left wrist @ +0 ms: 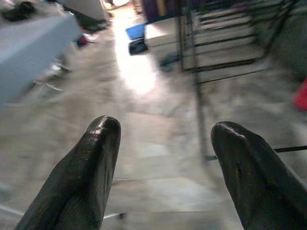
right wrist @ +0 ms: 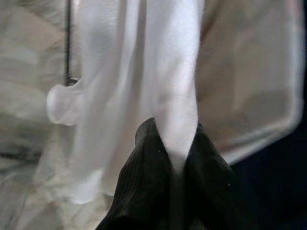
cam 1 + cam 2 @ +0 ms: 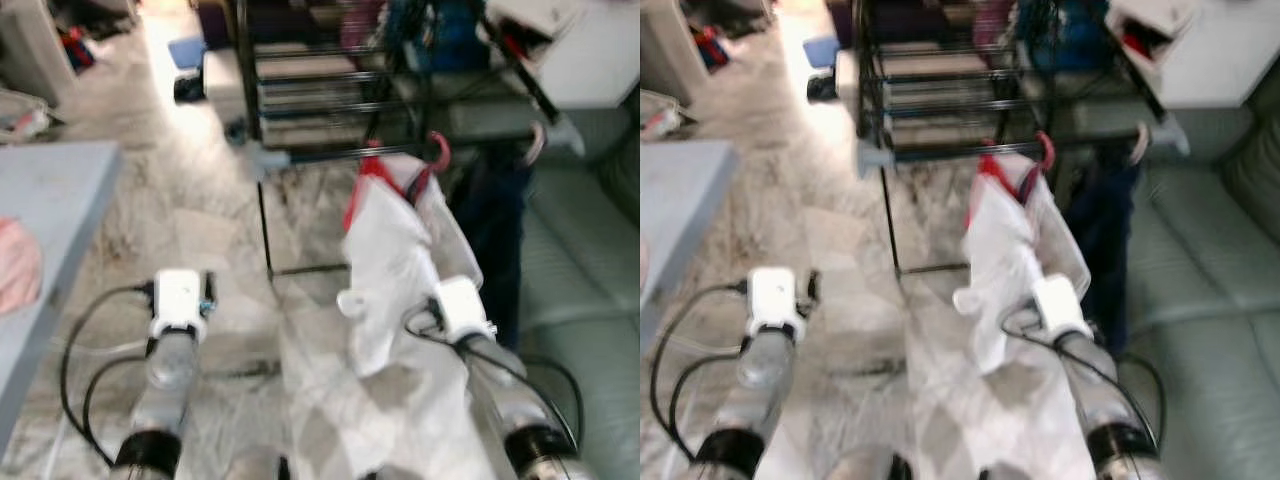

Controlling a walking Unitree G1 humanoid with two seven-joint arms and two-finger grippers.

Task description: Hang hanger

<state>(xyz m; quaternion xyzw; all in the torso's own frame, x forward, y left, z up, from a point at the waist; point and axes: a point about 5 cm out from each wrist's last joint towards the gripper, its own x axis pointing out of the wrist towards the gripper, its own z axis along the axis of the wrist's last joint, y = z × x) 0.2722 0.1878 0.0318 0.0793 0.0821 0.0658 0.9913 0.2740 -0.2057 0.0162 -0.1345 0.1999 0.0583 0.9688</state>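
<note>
Sofa: one pale green sofa (image 3: 585, 300) is running along the right side of the scene.
Floor: one marbled floor (image 3: 200, 240) is spreading under everything, with a bright glare falling on it farther off.
Table: one grey-blue table (image 3: 45, 230) is sitting at the left edge, with something pink lying on its near part.
Rack: one black metal drying rack (image 3: 320, 95) is standing ahead, its several thin horizontal bars crossing above a single upright leg.
Garment: one white garment (image 3: 400, 270) is hanging on the hanger, draping down in front of the rack toward the right arm.
Hanger: one red hanger (image 3: 395, 175) is sitting at the garment's top, its hook (image 3: 438, 150) curling up just beside the rack's lower bar; blur is hiding whether it is touching.
Right gripper: one, the right gripper (image 2: 175, 158), is pinching a fold of the white garment between its two closed black fingers.
Left gripper: one, the left gripper (image 1: 165, 163), is hovering over bare floor with its two fingers spread wide, gripping nothing.
</note>
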